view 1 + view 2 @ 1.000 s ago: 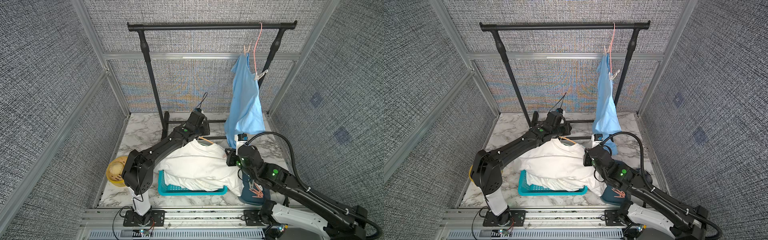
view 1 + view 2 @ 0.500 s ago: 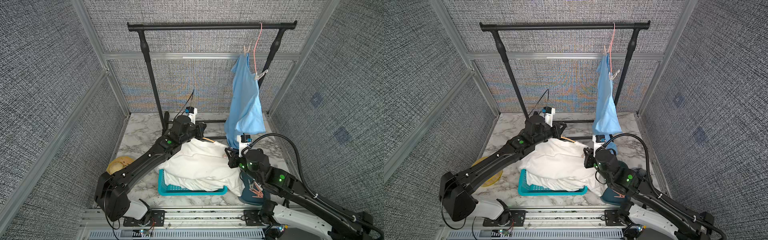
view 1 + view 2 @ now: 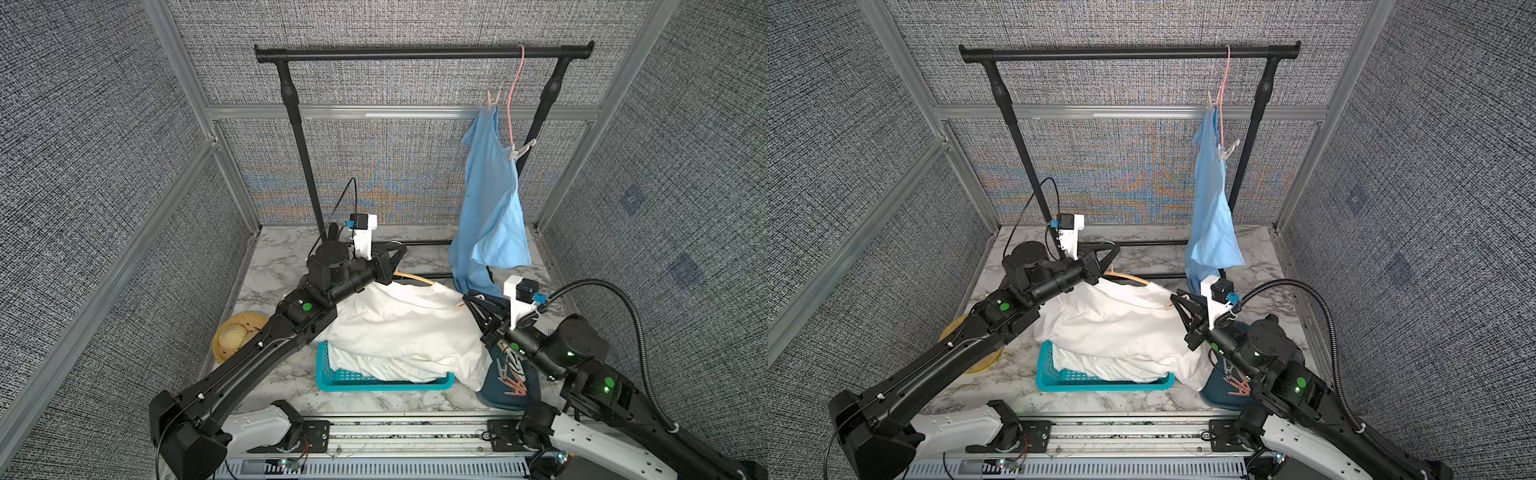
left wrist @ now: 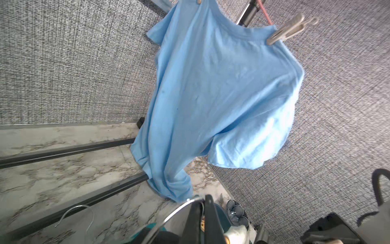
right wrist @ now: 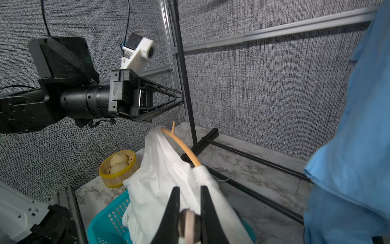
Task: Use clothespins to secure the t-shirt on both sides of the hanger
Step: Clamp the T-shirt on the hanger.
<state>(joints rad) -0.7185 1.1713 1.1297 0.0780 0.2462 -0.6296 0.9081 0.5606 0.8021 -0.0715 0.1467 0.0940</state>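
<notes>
Fingers (image 5: 173, 207) of the right gripper (image 5: 190, 188) stood almost closed, a narrow slit between them, pinching a blurred beige clothespin (image 5: 188, 219) near their roots. Just ahead of the tips lay the white t-shirt (image 5: 164, 179), with the tan hanger (image 5: 183, 147) inside its shoulders, heaped over a teal basket (image 5: 105, 224). Beneath that arm's wrist, in a top view, spare clothespins (image 3: 514, 384) sat in a dark blue tub (image 3: 498, 400). The left gripper (image 5: 181, 98) was fully closed to a point, hovering just above the hanger's bare arm; a thin silver wire (image 4: 175, 211) curved past its fingertips, and whether it was pinched could not be told. Beyond both grippers a blue shirt (image 3: 490, 195) hung from a pink hanger (image 3: 514, 83) on the black rack (image 3: 415, 53), pegged at both shoulders. Back beside the left forearm stood a yellow tub (image 3: 239, 336) holding pale lumps
</notes>
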